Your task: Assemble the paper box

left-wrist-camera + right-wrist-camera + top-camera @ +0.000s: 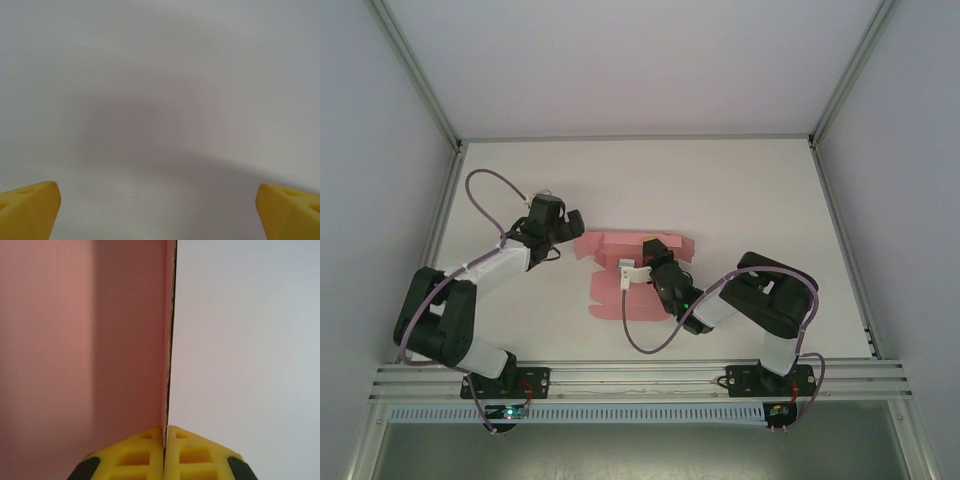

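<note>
The paper box (610, 298) is a pink multi-panel card sheet lying mostly flat at the middle of the white table. My right gripper (651, 249) reaches over it from the right and is shut on one panel. In the right wrist view that panel (100, 340) stands on edge, its thin edge pinched between the yellow fingertips of the gripper (165, 434). My left gripper (566, 234) hovers just left of the sheet's upper left tab, apart from it. Its yellow fingers (30, 207) are spread wide over bare table with nothing between them.
The white table (740, 190) is bounded by aluminium frame posts and pale walls at the back and sides. A rail (640, 378) runs along the near edge with both arm bases on it. Purple cables loop beside each arm.
</note>
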Robot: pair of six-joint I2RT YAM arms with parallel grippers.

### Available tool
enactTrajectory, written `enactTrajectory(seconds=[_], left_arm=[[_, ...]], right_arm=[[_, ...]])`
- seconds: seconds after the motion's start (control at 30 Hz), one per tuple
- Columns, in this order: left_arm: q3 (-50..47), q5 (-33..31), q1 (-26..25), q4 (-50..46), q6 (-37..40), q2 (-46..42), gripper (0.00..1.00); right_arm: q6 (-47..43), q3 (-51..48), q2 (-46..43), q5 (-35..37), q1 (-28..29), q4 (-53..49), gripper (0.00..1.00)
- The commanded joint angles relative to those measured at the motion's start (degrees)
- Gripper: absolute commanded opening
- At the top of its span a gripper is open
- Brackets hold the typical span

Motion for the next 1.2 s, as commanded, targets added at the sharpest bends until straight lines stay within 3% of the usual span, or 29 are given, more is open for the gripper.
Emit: enactTrajectory(seconds=[0.0, 0.2, 0.5, 0.73, 0.9, 0.97, 1.17], left_arm=[[2.8, 6.2, 0.7, 2.3, 3.2, 1.6, 1.0], [1.1, 16.3, 0.6, 4.2, 6.0, 0.9, 1.0], [-4.5, 32.9, 0.5, 11.0, 7.5, -1.6, 0.85], [-9.9, 34.8, -0.3, 13.0, 10.6, -6.2, 0.75], [-10.3, 29.4, -0.7, 11.5, 11.2, -6.3, 0.63], [-9.0, 27.2, -0.7, 9.8, 11.6, -5.7, 0.53], [-8.4, 30.0, -2.0, 11.0, 14.9, -4.6, 0.32]], right_arm=[[1.4, -1.1, -1.5, 0.0, 0.6, -4.5, 0.0], [2.1, -0.9, -2.1, 0.1, 0.6, -5.4, 0.0], [2.2, -0.4, -2.3, 1.4, 0.6, -6.6, 0.0], [2.6, -0.2, -2.3, 2.2, 0.5, -7.6, 0.0], [3.4, 0.0, -3.2, 1.9, 0.5, -9.3, 0.0], [4.1, 0.0, -3.7, 1.6, 0.6, -10.1, 0.0], [4.8, 0.1, -4.2, 1.4, 0.5, -11.2, 0.0]])
